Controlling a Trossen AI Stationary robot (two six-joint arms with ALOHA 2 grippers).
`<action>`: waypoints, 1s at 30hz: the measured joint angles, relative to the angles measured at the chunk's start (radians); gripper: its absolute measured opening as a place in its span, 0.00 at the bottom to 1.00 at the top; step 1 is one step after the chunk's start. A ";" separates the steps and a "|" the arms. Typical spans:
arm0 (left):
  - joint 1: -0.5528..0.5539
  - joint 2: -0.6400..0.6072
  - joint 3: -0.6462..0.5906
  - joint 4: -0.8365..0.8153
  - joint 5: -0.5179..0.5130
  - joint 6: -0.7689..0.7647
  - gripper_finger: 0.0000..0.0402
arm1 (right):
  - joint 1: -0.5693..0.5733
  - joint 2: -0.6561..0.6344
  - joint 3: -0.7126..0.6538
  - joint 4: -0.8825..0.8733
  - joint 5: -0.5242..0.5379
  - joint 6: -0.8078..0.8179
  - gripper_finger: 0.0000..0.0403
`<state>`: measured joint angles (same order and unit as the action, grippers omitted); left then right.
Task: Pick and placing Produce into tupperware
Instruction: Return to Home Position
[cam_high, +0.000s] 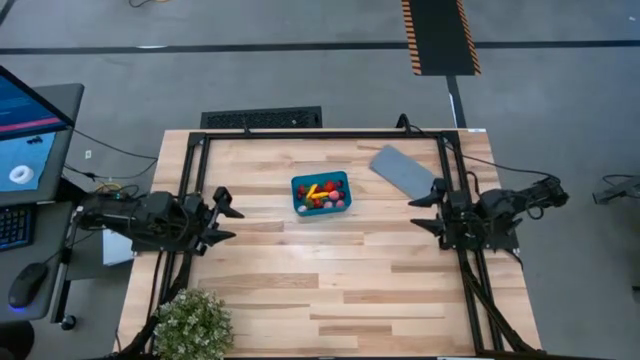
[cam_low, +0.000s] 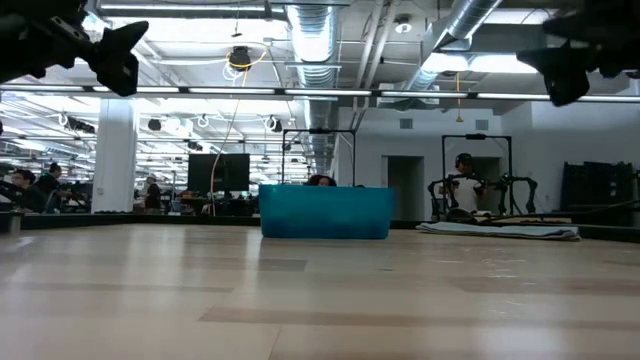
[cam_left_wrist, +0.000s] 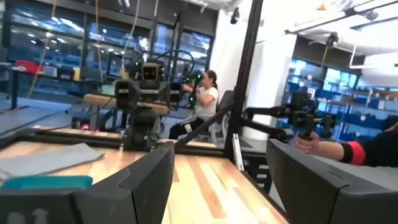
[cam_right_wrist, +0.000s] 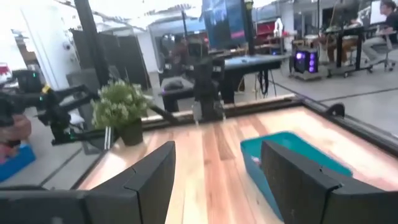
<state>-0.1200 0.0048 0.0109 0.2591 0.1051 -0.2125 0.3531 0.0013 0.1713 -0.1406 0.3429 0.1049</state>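
The teal tupperware (cam_high: 321, 193) stands on the table's far middle and holds the produce (cam_high: 323, 194), red and pink berries with a yellow piece. It also shows in the low view (cam_low: 325, 212) and the right wrist view (cam_right_wrist: 292, 162). My left gripper (cam_high: 226, 215) is open and empty at the table's left edge, raised above the wood. My right gripper (cam_high: 428, 213) is open and empty at the right edge, also raised. Both point toward the table's middle.
A flat grey cloth (cam_high: 403, 171) lies on the table at the far right, close to my right gripper. A leafy green plant (cam_high: 192, 325) stands at the near left corner. A black frame (cam_high: 320, 135) runs along the table's far and side edges. People show in the room beyond.
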 joint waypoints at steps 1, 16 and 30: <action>0.010 0.000 0.000 -0.003 0.017 0.000 0.61 | 0.000 0.000 -0.017 0.017 -0.002 -0.001 0.64; 0.287 0.002 -0.002 -0.070 0.199 0.010 0.61 | -0.130 0.007 -0.165 0.191 -0.106 -0.024 0.64; 0.364 0.002 -0.003 -0.141 0.119 0.064 0.61 | -0.442 0.144 -0.165 0.195 -0.356 -0.020 0.64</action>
<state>0.2440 0.0064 0.0074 0.1180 0.2239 -0.1483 -0.0894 0.1452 0.0063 0.0542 -0.0128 0.0845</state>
